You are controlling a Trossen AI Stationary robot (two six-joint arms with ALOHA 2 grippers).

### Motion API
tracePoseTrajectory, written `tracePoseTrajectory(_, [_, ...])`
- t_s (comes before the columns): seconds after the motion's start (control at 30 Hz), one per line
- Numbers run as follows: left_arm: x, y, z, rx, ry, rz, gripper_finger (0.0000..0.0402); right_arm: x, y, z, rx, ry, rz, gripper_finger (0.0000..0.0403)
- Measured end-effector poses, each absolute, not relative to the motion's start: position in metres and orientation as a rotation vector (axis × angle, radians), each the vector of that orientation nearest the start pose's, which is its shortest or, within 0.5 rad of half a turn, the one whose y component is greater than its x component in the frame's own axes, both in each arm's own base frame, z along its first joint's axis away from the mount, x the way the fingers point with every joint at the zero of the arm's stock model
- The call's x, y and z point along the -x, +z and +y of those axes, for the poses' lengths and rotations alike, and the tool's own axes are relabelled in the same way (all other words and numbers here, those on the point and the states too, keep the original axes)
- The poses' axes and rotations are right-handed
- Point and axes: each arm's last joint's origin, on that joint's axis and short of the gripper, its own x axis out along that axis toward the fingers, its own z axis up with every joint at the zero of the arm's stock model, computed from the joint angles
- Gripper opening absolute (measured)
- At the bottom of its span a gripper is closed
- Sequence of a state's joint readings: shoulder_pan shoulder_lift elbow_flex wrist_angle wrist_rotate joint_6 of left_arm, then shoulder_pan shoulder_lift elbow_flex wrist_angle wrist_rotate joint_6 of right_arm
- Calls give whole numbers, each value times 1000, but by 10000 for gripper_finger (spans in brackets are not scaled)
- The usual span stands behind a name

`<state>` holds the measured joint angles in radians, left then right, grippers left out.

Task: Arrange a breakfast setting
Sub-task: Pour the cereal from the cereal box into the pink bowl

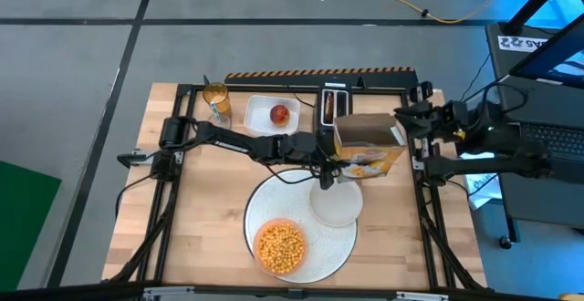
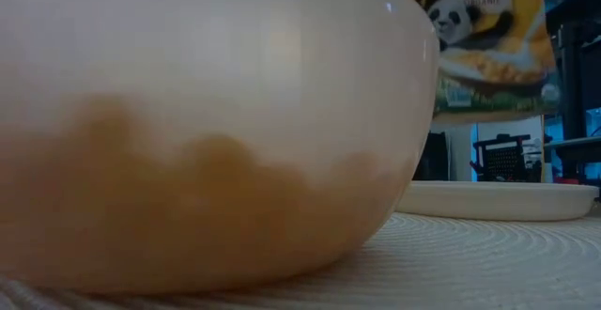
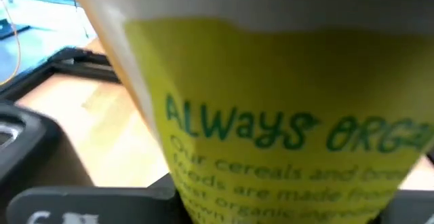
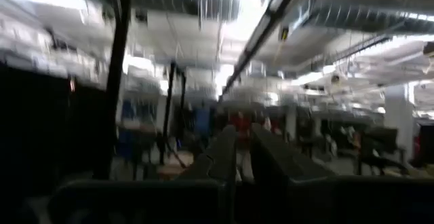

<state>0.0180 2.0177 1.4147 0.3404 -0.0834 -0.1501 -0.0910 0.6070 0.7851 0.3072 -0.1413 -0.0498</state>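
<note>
The cereal box (image 1: 367, 148) is pinched by the left gripper (image 1: 329, 170), just above the small pale plate (image 1: 336, 205). The orange bowl (image 1: 279, 247) of yellow puffs (image 1: 279, 244) sits nearer the front, on the white placemat (image 1: 324, 242). The right gripper (image 1: 412, 123), fingers pressed together, is parked beside the box. The red apple (image 1: 280, 115) lies behind, in the white tray (image 1: 261, 107).

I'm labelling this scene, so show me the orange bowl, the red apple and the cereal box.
orange bowl (image 1: 280, 246): high view, on its cereal filling.
red apple (image 1: 280, 114): high view, its top.
cereal box (image 1: 367, 143): high view, its upper face.

grey floor (image 1: 73, 82), wooden table (image 1: 210, 228), bright ceiling lights (image 4: 230, 27)
</note>
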Motion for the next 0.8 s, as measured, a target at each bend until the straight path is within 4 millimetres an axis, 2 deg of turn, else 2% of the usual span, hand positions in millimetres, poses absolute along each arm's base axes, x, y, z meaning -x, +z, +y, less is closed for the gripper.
tracePoseTrajectory(0.2, [-463,225,28,138,182,250,94,-122,449,-7,251,18,-226,37])
tracePoseTrajectory(0.4, [-462,224,40,142,202,262,94,-146,482,-8,283,114,104,37])
tracePoseTrajectory(0.53, [-462,222,40,143,196,277,94,-167,505,-8,192,180,96,37])
tracePoseTrajectory(0.67, [-462,222,40,142,194,278,94,-175,522,-3,289,393,15,37])
tracePoseTrajectory(0.73, [-461,220,39,142,195,296,94,-178,524,-1,348,473,-3,37])
tracePoseTrajectory(0.8, [-460,217,38,141,194,331,94,-181,521,-2,339,469,57,37])
